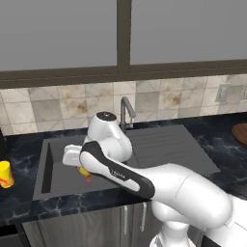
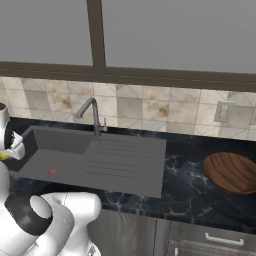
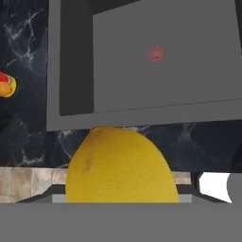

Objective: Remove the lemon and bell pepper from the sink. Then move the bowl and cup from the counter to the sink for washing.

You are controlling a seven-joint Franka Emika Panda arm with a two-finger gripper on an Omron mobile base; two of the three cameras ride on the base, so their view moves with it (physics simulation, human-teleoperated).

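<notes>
Lemon (image 3: 122, 165) sits large at the hand camera, above the sink (image 3: 160, 71), its long axis pointing roughly upward in that view. The gripper's fingers pinch it.

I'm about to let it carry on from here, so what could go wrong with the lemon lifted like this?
1. The lemon sits close against the hand camera and is gripped between the fingers; it may slip and drop back into the sink.
2. The cup stands on the counter left of the sink; setting the lemon down on that side risks knocking it.
</notes>
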